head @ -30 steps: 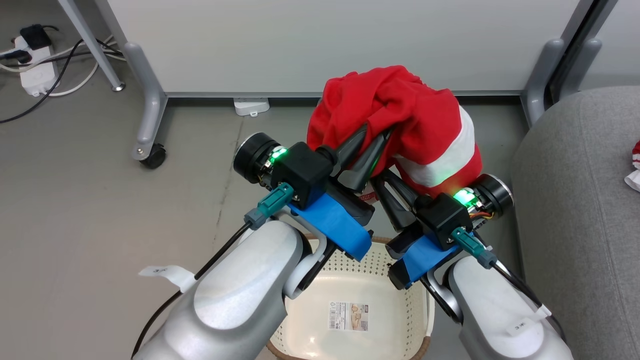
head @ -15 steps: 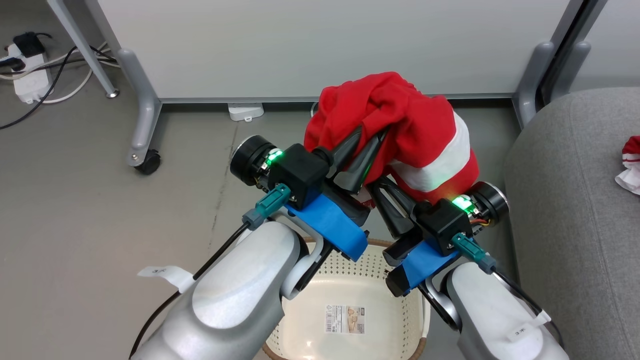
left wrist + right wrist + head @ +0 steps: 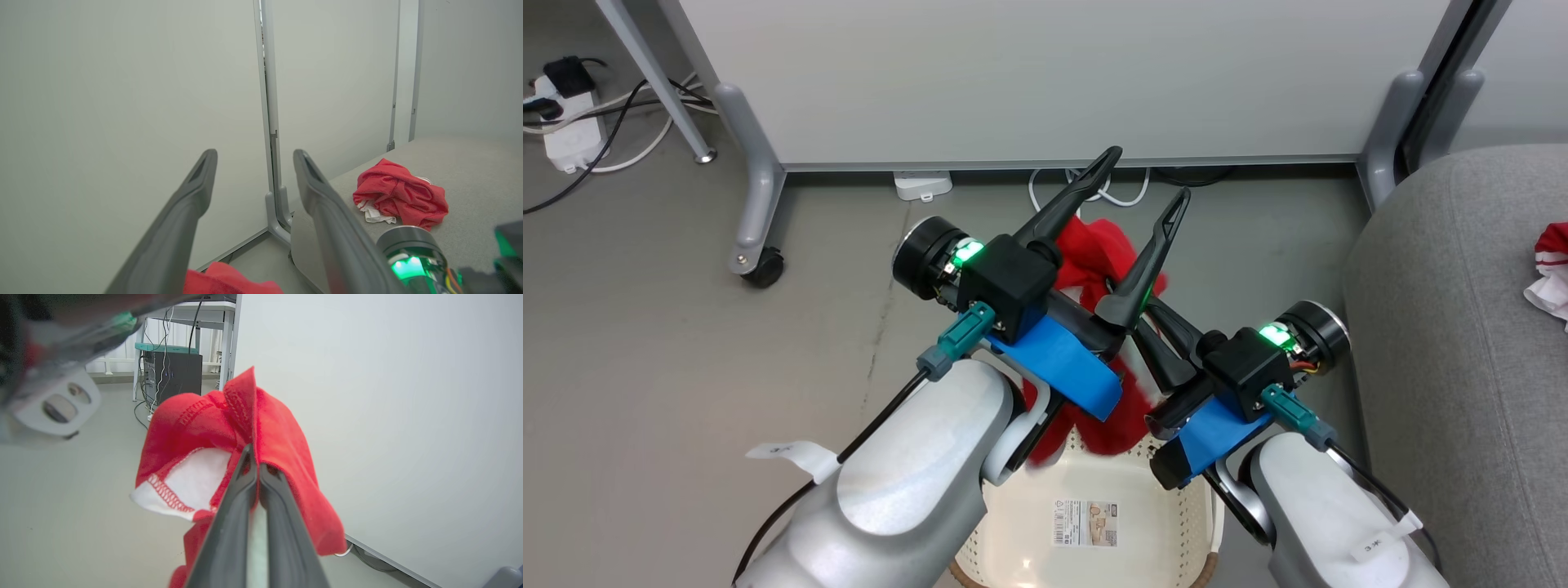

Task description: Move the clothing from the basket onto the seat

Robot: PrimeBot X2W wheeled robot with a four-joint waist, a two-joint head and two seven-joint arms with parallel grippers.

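Left jaws apart | right jaws pinch clothing (image 3: 282, 428) | drape seemingly vertical

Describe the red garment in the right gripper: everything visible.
The red garment is soft, knit-looking fabric, bright red with a white panel edged in red stitching. It is bunched and creased, pinched in a fold by the shut right gripper, and hangs off it above the basket, its lower folds blurred.
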